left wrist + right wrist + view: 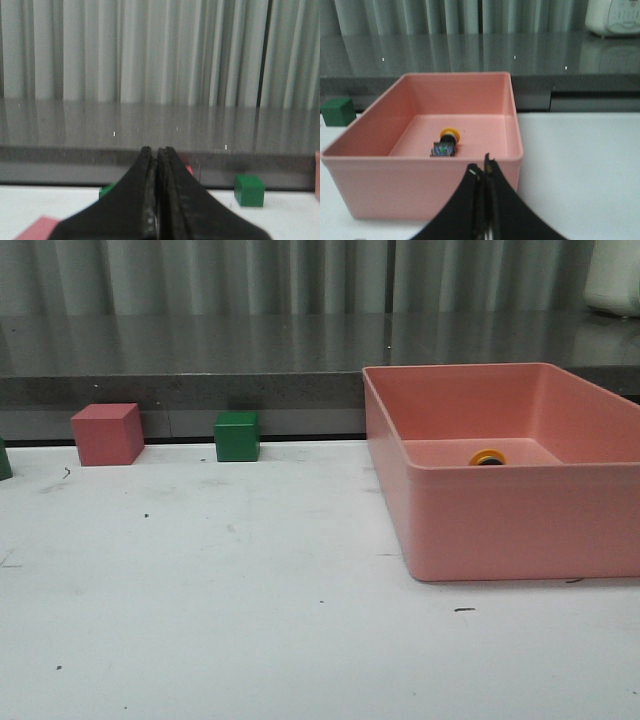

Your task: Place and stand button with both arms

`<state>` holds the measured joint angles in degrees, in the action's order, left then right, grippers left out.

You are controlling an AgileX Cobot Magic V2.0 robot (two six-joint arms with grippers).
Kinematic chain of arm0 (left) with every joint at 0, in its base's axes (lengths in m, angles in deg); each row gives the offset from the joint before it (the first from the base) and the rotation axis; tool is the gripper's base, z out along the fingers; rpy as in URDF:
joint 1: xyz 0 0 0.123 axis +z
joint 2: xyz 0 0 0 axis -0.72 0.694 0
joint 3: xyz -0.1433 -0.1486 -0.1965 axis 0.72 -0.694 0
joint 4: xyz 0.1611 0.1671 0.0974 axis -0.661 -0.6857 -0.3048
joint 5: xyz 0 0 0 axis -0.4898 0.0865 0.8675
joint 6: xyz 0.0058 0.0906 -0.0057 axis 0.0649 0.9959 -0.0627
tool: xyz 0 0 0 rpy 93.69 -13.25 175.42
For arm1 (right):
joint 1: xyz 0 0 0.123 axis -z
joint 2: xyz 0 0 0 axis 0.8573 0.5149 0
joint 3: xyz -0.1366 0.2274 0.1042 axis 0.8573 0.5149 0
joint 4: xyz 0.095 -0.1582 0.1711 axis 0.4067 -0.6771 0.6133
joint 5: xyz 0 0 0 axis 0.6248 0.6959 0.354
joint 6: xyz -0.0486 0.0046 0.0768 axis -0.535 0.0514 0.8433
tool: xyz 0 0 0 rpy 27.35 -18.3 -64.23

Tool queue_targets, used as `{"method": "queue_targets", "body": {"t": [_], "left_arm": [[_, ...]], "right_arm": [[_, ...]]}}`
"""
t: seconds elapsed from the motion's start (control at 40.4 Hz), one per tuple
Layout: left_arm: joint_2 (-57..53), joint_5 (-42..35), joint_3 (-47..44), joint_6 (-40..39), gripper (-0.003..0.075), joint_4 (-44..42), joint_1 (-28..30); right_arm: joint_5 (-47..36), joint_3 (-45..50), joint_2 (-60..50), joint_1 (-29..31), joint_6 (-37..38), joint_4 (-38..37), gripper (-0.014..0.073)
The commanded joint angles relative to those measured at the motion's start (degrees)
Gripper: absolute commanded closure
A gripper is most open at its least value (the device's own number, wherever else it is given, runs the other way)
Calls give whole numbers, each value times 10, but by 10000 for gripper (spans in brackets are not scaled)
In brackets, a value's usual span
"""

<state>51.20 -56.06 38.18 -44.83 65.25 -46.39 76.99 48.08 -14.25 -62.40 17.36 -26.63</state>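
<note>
Two end effectors, both with jaws pressed together and holding nothing: left end effector (157, 200) over the tabletop's left part, facing the back edge; right end effector (485, 200) just outside the near wall of the bin (420, 180).

Button (446, 144): lying on its side on the bin floor, yellow cap toward the far wall, dark base toward the near wall. From the front only the cap shows above the rim.

Step in hand: judged as the start, before any grasp. Button not yet picked, placed or stood.

Next move calls for: right jaws to spread, pass over the near wall, descend into the bin and close on the button's neck or base.

Obstruction: bin walls hem the button in; approach likely from above only.

Other items: green cube (237, 436) and pink cube (107, 433) at the tabletop's (250, 620) back edge, left of the bin, well apart from it. White object at far right on the dark ledge, unidentified.
</note>
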Motion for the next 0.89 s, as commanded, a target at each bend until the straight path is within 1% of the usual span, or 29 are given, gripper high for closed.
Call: {"method": "queue_targets", "body": {"t": [0.0, 0.05, 0.099, 0.223, 0.347, 0.446, 0.52, 0.619, 0.867], "left_arm": [[-12, -136, -4, -7, 740, 10, 0], [-12, -132, 10, -20, 740, 27, 0], [-10, -107, 30, -21, 741, 41, 0], [21, 9, 98, -21, 741, 39, 0], [98, 105, 170, -21, 741, 37, 0], [172, 165, 219, -21, 740, 37, 0], [227, 178, 249, -21, 741, 37, 0], [264, 187, 270, -21, 740, 37, 0], [275, 187, 272, -21, 739, 37, 0]], "right_arm": [[-90, -26, -10, 3, -3, 0, 655], [-90, -42, -10, 3, -3, 0, 655], [-80, -65, -10, 3, -3, 0, 655], [-23, -129, 13, 3, -3, 0, 655], [64, -207, 88, 3, -3, 0, 653], [95, -256, 164, 3, -3, 0, 653], [102, -283, 208, 3, -3, 0, 653], [115, -305, 240, 3, -3, 0, 653], [118, -309, 247, 3, -3, 0, 653]]}}
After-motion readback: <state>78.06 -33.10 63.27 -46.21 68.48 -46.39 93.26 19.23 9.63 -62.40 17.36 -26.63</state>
